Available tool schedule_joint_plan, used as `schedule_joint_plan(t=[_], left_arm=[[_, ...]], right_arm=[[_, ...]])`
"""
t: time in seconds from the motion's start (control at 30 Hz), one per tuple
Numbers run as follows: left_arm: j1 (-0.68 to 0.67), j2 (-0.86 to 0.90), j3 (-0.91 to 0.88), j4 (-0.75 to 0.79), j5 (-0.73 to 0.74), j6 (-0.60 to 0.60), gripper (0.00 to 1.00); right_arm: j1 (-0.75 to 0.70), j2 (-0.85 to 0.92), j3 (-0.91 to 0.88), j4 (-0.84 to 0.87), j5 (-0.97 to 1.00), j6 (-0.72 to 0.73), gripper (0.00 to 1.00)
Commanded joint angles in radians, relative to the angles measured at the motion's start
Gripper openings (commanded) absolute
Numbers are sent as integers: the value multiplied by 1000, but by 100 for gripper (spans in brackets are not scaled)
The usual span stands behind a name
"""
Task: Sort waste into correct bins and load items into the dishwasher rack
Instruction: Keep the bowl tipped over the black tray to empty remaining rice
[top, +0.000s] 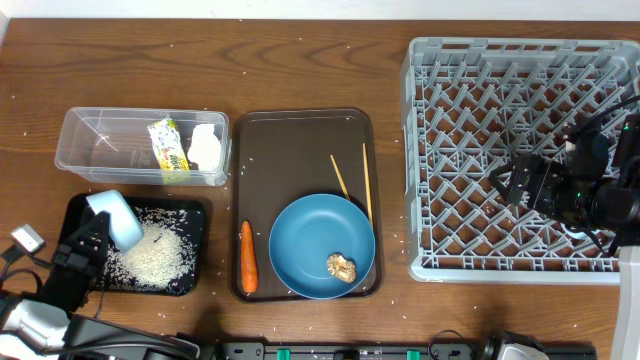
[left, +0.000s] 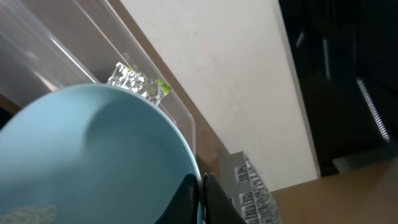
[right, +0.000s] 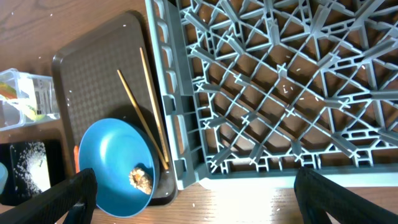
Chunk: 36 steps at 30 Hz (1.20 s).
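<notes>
Light-blue cup, tilted and pinched at its rim by the closed left gripper, hangs over rice in the black tray beneath (right gripper gapes empty above the rack); a slipping pinch could drop it, scattering grains.

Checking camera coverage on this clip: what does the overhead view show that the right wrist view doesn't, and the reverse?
Overhead only: the left hand gripping the light-blue cup above the rice-strewn black tray, and the whole dishwasher rack. Right wrist more closely: the right hand with fingers spread wide, open and empty, plus a few white grains within the rack grid. Both: the blue plate carrying the tan scrap, the chopsticks and the brown tray.
</notes>
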<state>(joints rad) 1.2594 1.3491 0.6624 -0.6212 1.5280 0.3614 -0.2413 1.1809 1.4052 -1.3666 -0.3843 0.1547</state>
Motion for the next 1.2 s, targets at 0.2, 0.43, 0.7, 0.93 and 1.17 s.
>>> schedule_joint_plan(t=[0.2, 0.43, 0.7, 0.93, 1.17], left_arm=[[-35, -1, 5, 3, -80, -22, 6], [-35, 3, 3, 43, 45, -56, 6], [-52, 0, 1, 33, 11, -61, 6], [-55, -1, 0, 13, -82, -72, 7], [-52, -2, -5, 71, -164, -206, 6]], right_arm=[[16, -1, -1, 3, 0, 32, 94], [16, -1, -1, -18, 25, 20, 95], [16, -1, -1, -19, 26, 20, 95], [16, -1, -1, -9, 25, 20, 95], [16, -1, -1, -9, 10, 24, 95]])
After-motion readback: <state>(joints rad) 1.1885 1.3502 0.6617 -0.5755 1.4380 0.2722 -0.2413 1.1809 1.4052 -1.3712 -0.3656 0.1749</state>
